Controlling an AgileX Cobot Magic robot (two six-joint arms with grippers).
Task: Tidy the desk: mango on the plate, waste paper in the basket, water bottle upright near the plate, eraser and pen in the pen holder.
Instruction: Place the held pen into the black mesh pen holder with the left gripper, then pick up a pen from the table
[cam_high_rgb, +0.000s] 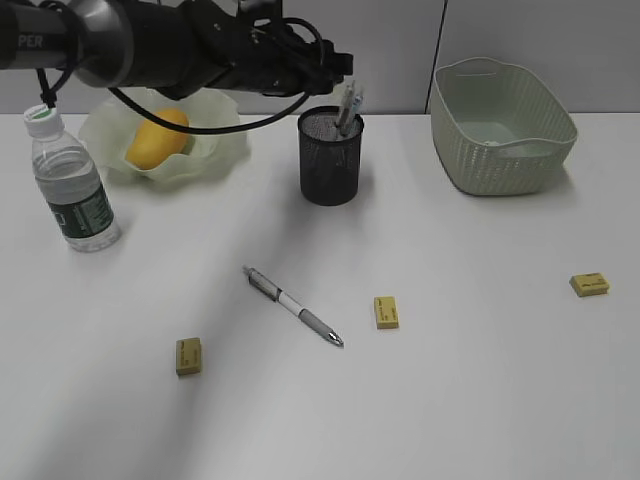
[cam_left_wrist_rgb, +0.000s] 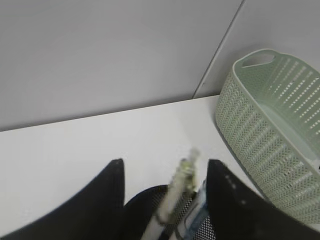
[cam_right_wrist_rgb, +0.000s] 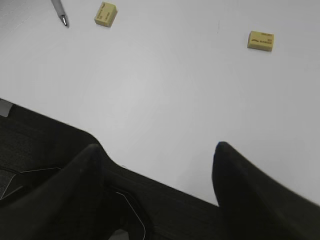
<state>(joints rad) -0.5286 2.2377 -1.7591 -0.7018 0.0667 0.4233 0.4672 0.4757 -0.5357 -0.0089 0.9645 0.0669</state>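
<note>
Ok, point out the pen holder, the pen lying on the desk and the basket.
pen holder (cam_high_rgb: 330, 165): exterior view, front of its black mesh wall.
pen on the desk (cam_high_rgb: 292, 304): exterior view, white middle of its barrel.
basket (cam_high_rgb: 490, 165): exterior view, its woven front wall.

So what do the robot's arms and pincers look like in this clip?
The left arm is glossy black with a silvery-grey band near the left edge, pale letters "PER" beside it, and a loose black cable looping beneath. The left pincer has two matte black, tapered, round-tipped fingers. The right pincer shows the same black finger shape; its arm is unseen.
</note>
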